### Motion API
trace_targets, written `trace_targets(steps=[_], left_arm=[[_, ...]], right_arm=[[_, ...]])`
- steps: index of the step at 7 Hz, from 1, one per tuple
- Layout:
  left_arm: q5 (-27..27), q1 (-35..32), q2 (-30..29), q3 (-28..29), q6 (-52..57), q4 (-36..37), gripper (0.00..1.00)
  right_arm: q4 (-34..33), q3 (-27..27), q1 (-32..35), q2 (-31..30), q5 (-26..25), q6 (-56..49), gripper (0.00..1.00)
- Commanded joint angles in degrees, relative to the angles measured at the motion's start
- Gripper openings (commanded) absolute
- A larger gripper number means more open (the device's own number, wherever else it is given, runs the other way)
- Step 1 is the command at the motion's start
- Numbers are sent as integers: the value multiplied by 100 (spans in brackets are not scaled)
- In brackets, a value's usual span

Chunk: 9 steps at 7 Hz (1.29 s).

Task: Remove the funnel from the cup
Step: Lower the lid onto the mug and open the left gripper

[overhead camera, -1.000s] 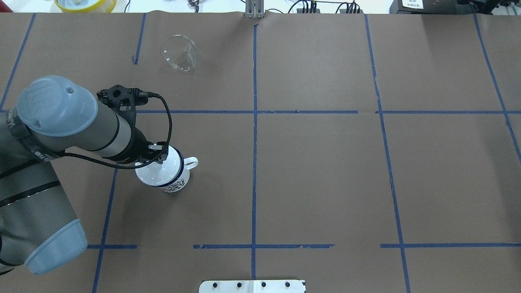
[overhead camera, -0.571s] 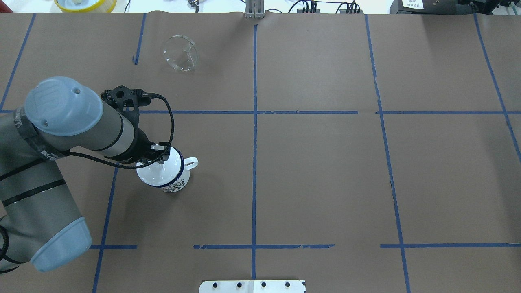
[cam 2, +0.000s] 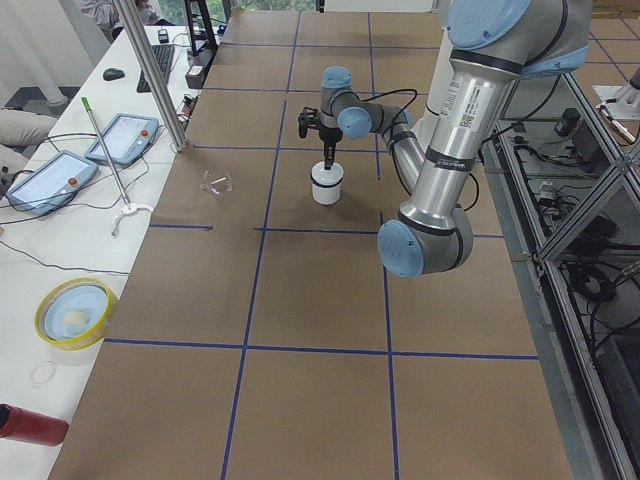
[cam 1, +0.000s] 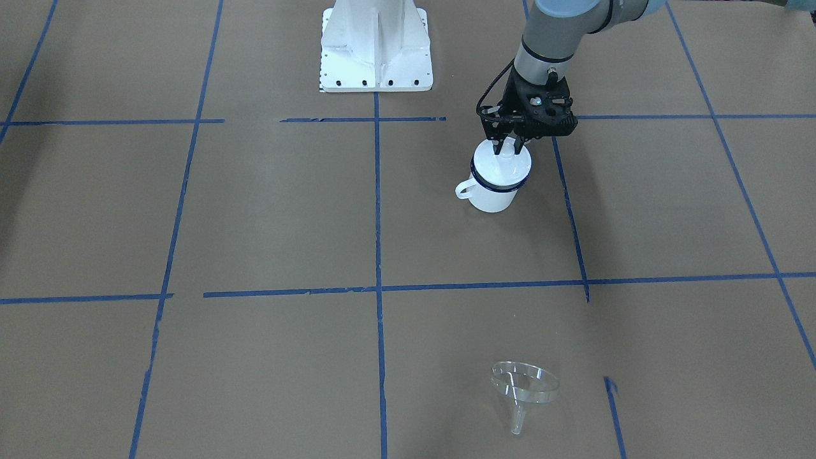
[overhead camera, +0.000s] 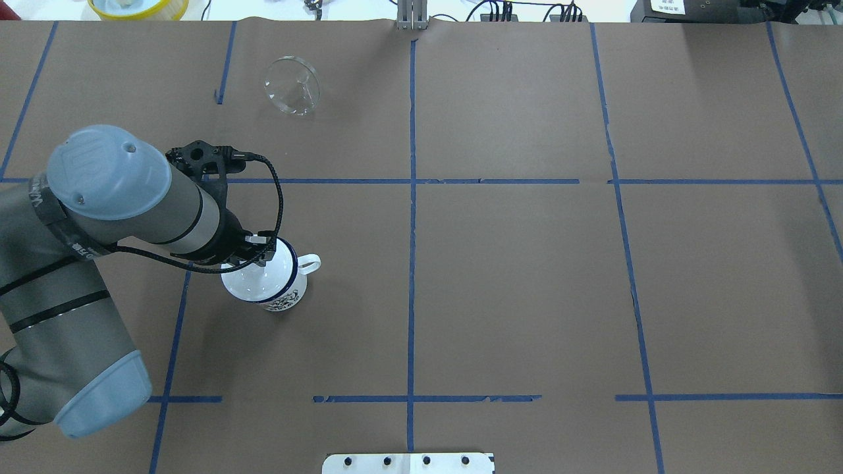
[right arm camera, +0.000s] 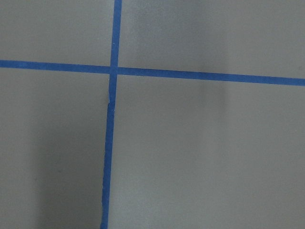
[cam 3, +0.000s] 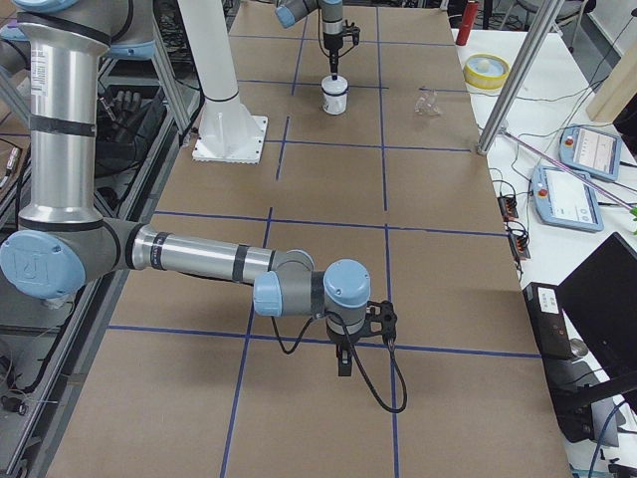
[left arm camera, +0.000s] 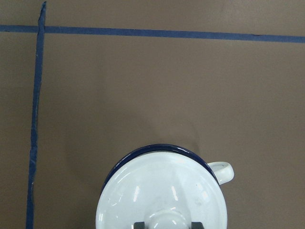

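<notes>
The clear funnel [cam 1: 524,386] lies on its side on the brown paper, far from the cup, and also shows in the overhead view [overhead camera: 293,85]. The white cup [cam 1: 494,191] with a dark blue rim [left arm camera: 157,149] stands upright, covered by a white domed lid [left arm camera: 162,191]. My left gripper [cam 1: 507,148] hangs straight down over the cup, its fingers [left arm camera: 140,224] pressed on either side of the lid's knob. My right gripper [cam 3: 343,370] shows only in the exterior right view, low over the paper far from the cup; I cannot tell whether it is open or shut.
The white robot base plate [cam 1: 376,57] stands at the robot's edge of the table. A yellow bowl [overhead camera: 138,6] sits beyond the far edge. A metal pole [cam 2: 150,70] stands at the far edge. Blue tape lines grid the paper.
The left arm's elbow and forearm have shifted slightly to the right and away from the robot. The gripper stays at the lid's knob. Cup and funnel have not moved.
</notes>
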Motion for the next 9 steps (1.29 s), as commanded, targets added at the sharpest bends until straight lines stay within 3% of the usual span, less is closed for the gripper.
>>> trace_targets(steps=[1, 5, 6, 7, 8, 9], left_arm=[[0, 8, -2, 41, 0, -59, 0], [0, 17, 6, 112, 0, -147, 0], [0, 17, -2, 111, 0, -147, 18], [0, 17, 6, 120, -9, -147, 51], [0, 8, 15, 112, -17, -147, 100], [0, 0, 33, 103, -18, -147, 100]], right_arm=[[0, 0, 0, 0, 0, 0, 100], [0, 0, 0, 0, 0, 0, 100], [0, 0, 0, 0, 0, 0, 100], [0, 0, 0, 0, 0, 0, 100], [0, 0, 0, 0, 0, 0, 100], [0, 0, 0, 0, 0, 0, 100]])
